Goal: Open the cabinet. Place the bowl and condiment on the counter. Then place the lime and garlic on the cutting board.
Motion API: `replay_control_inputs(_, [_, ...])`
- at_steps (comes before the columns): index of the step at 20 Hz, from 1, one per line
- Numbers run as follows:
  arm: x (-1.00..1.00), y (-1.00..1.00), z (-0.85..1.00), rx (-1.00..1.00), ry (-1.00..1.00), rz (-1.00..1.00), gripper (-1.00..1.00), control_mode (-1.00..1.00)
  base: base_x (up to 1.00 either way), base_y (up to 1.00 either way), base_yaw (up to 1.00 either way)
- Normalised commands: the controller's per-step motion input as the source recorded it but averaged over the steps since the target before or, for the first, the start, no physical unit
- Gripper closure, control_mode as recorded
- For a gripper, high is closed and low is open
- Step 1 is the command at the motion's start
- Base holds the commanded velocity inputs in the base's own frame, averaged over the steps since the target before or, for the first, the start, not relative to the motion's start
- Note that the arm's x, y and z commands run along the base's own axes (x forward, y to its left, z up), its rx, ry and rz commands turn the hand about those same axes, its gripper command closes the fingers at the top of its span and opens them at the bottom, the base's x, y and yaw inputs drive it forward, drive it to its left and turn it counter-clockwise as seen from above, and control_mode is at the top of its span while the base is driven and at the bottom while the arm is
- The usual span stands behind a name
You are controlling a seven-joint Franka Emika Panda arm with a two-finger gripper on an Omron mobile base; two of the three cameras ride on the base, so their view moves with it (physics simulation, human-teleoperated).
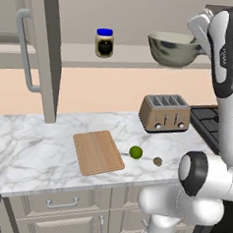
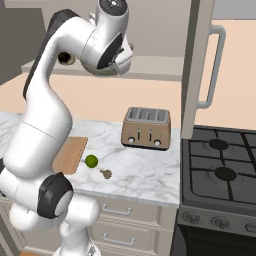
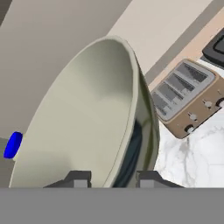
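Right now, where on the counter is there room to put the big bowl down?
Bare patches of white marble counter: left of the light-brown wooden cutting board, and between board and tan four-slot toaster. Crowded: right of the board, by the small green lime and tiny brown garlic.

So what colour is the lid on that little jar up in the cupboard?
Bright blue. The jar has pale contents and a dark label; the left base view shows it best.

no readable text anywhere; the condiment (image 1: pixel 104 42) jar's dark label is too blurred to read.
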Motion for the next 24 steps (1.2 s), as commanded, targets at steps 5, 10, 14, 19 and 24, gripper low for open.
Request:
replay_control_inputs(5, [-0.91,-0.28,0.0,0.0,-0.05,0.0,1.0,-1.0,0.0,0.0,0.0])
replay_control_inputs(10, [-0.89,-0.28,-0.03,0.0,-0.04,0.0,1.0,-1.0,0.0,0.0,0.0])
replay_control_inputs(14, [-0.82,-0.19,-0.23,0.0,-0.01,0.0,1.0,-1.0,0.0,0.0,0.0])
replay_control_inputs(19, [-0.65,-0.03,-0.42,0.0,0.0,0.0,1.0,-1.0,0.0,0.0,0.0])
replay_control_inputs(24, [-0.48,0.0,-0.31,0.0,0.0,0.0,1.0,-1.0,0.0,0.0,0.0])
